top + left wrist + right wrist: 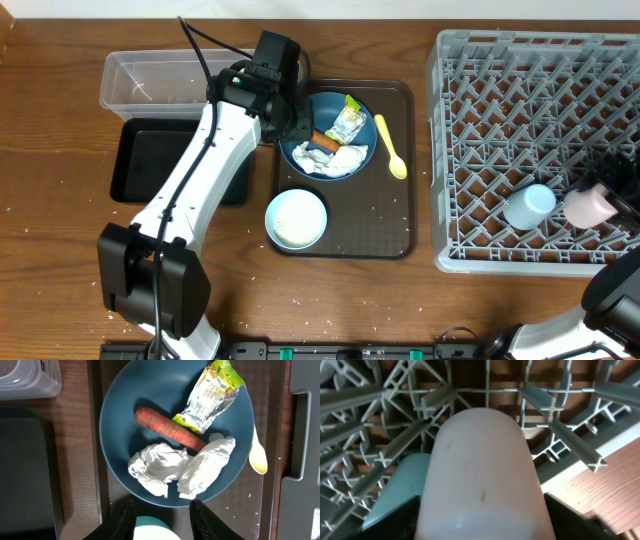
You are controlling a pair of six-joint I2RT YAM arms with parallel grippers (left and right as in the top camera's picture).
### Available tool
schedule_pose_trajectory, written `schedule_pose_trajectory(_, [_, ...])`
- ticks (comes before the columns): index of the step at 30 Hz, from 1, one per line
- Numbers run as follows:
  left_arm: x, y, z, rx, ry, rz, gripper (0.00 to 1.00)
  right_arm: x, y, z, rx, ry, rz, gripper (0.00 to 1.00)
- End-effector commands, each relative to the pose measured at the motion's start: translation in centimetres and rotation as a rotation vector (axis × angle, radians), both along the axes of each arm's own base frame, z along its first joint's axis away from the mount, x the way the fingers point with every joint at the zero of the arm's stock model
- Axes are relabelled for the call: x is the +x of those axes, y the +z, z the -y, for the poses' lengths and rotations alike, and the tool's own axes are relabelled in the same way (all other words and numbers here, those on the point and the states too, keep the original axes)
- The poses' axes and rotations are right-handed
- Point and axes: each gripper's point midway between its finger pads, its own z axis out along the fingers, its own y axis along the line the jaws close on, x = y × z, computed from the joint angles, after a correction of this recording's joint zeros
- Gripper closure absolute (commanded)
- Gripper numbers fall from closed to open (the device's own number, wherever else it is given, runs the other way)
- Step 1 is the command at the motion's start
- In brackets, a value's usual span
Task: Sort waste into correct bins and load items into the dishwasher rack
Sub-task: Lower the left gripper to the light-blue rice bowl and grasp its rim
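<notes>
Right end effector (480,507) around pink cup (480,460), beside light-blue cup (395,490) in rack (568,439).

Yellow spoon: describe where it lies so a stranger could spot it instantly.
Left of the grey dishwasher rack sits a brown serving tray. On it, just right of the dark-blue dish, lies the yellow spoon, the only utensil there.
</notes>
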Motion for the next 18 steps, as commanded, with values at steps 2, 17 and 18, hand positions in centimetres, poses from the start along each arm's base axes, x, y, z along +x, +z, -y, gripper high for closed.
schedule_pose_trajectory(2, [-0.1, -0.6, -0.2, 0.021, -0.009, -0.010, 0.62, -0.1, -0.4, 0.1, -0.003, 0.002, -0.015, 0.02])
schedule_pose_trajectory(17, [-0.3, -0.5, 0.2, 0.010, -0.056, -0.006, 0.55, 6.9, 10.0, -2.1, 0.022, 0.179, 0.335, 0.02])
schedule_pose_trajectory(18, [-0.3, -0.5, 0.3, 0.009, -0.072, -0.004, 0.52, 7.6, 10.7, -2.7, 0.031, 0.211, 0.367, 0.03])
